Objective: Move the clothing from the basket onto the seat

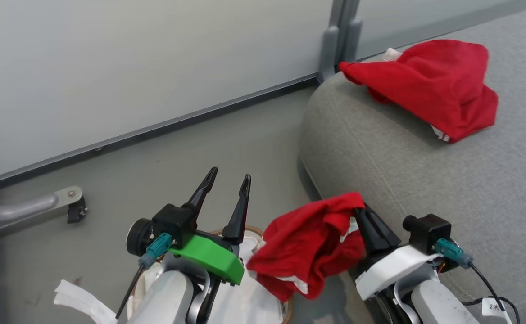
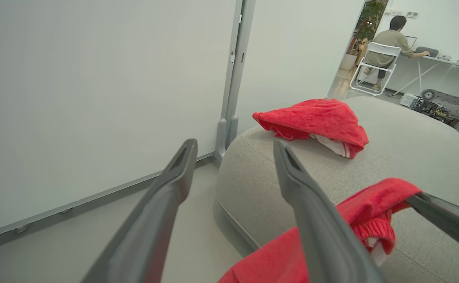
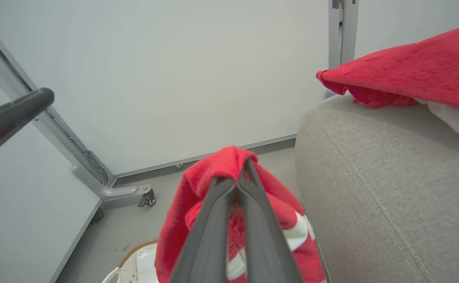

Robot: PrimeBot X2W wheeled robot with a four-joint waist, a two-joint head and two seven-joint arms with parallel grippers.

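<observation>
Dark tapered fingers of the right gripper (image 3: 243, 169) rise from the bottom centre of the right wrist view. They are pressed together with a fold of a crumpled red knitted garment with white stripes (image 1: 308, 243) pinched between them. The cloth hangs off the tips in a loose bundle at the lower middle of the head view. It sits above the gap between the oval white plastic laundry basket with a brown woven rim (image 1: 256, 231) and the rounded edge of the large light-grey upholstered seat (image 1: 425, 180). I judge it is held high so it can cross without dragging on the rim; it is not yet over the cushion's top.

Left of centre at the bottom of the head view, the left gripper (image 1: 229, 176) stands above the basket, its two fingers spread wide with nothing between them. It is probably kept apart so that one arm alone bears the cloth.

A second red garment with white trim (image 1: 429, 85) lies heaped at the upper right, on the seat's far corner beside the grey partition post (image 1: 339, 40), so part of the job looks done. A bare patch of cushion nearer the lower right would suit the next drop. The basket's white liner (image 1: 254, 301) shows beneath the arms; what else is inside is hidden.
</observation>
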